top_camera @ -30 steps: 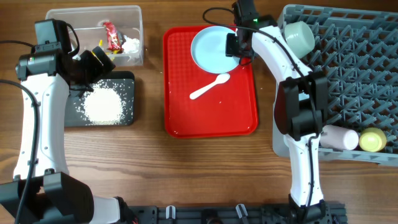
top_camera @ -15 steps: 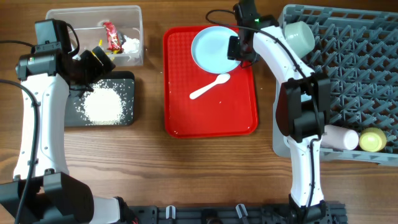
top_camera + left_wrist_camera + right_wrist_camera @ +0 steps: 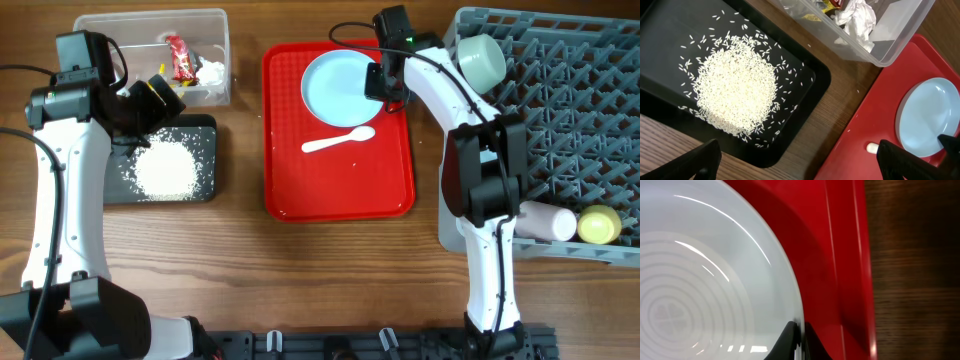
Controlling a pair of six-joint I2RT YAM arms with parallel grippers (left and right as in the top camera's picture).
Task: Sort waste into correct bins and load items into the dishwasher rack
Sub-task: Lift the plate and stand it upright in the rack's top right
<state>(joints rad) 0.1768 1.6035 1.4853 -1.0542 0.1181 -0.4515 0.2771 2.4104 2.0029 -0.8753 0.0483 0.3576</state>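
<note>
One item is in play: our right hand (image 3: 801, 335) pinches the rim of the pale blue plate (image 3: 338, 85) at the red tray's (image 3: 340, 195) far right corner. Next, we should lift it clear and carry it to the dishwasher rack (image 3: 570, 110), right of the tray. Our left hand (image 3: 160, 90) hangs left of the tray, fingers apart.

The left arm (image 3: 62, 210) and right arm (image 3: 485, 270) consist of white moulded link covers joined by black cylindrical joint housings (image 3: 486, 178). Thin black cables (image 3: 15, 68) run outside the links. The left end effector (image 3: 797, 152) has flat black fingers (image 3: 692, 162), with a yellow part (image 3: 163, 84) beside it. A small green light (image 3: 408, 41) shows near the right wrist.
</note>
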